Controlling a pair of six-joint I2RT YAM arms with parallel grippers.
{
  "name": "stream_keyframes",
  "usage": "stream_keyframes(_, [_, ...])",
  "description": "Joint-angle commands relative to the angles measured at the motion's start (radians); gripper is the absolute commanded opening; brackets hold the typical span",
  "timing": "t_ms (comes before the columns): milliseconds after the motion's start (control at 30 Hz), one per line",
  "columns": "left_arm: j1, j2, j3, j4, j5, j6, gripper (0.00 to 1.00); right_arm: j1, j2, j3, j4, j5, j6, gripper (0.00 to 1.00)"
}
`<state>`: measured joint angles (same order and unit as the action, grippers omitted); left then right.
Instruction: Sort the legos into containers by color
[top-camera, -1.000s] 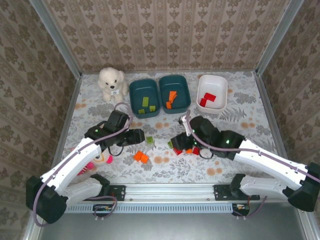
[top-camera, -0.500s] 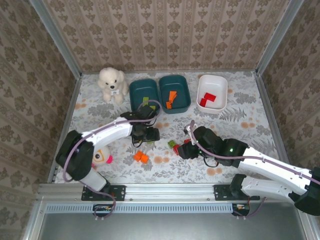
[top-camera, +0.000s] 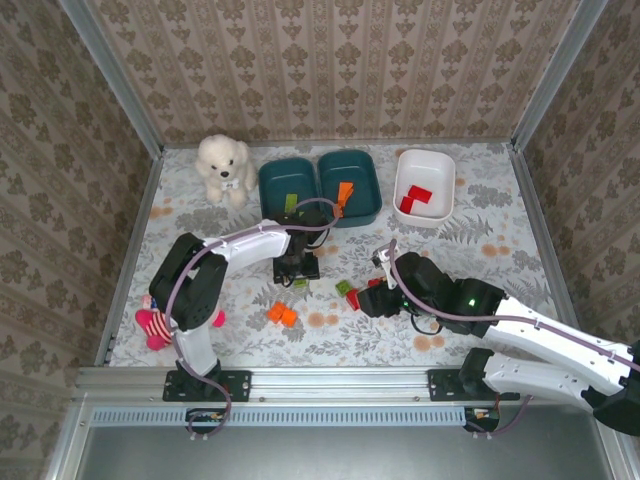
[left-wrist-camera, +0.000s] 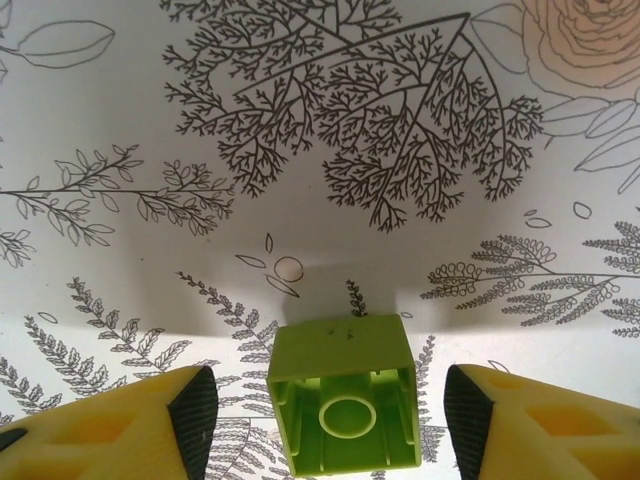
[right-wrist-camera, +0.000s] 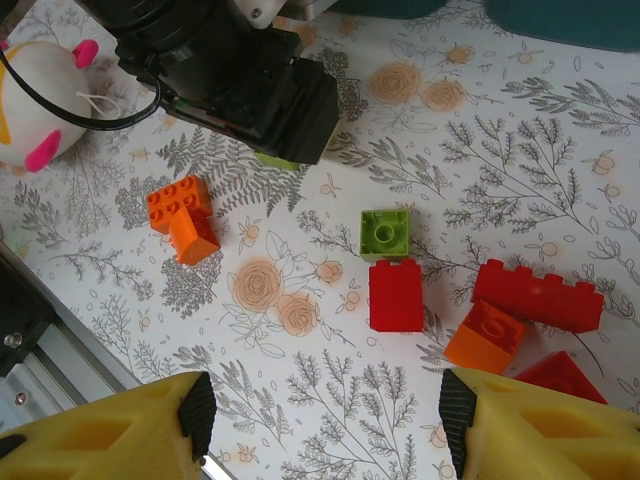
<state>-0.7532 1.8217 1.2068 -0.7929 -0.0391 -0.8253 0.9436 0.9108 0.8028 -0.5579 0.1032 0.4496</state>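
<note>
Fig. My left claw (top-camera: 297, 268), swung across from the left in the last second, stood released astride a green lego (left-wrist-camera: 343, 395) on the tabletop (top-camera: 480, 250); grasping seemed next. My right claw (right-wrist-camera: 325, 415) hung released.

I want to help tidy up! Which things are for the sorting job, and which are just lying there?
For the job: green bricks, orange bricks, red bricks, left teal tub, right teal tub, white tub.
Just lying about: white plush dog, pink plush toy.
</note>
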Motion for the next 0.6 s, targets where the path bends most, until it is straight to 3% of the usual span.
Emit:
stream_keyframes(0, [-0.004, 0.022, 0.002, 0.007, -0.021, -0.02, 0.56, 0.007, 0.002, 0.035, -0.023, 0.032, 0.014, 0.64])
stream_keyframes(167, [-0.004, 0.038, 0.014, 0.034, -0.019, -0.008, 0.32, 0.007, 0.015, 0.048, -0.035, 0.03, 0.015, 0.64])
stream_keyframes(400, [-0.002, -0.032, 0.089, -0.037, -0.09, 0.045, 0.28, 0.008, 0.008, 0.066, -0.055, 0.049, 0.023, 0.64])
stream_keyframes(567, [0.065, -0.067, 0.242, -0.105, -0.128, 0.132, 0.28, 0.004, 0.012, 0.099, -0.057, 0.087, 0.012, 0.66])
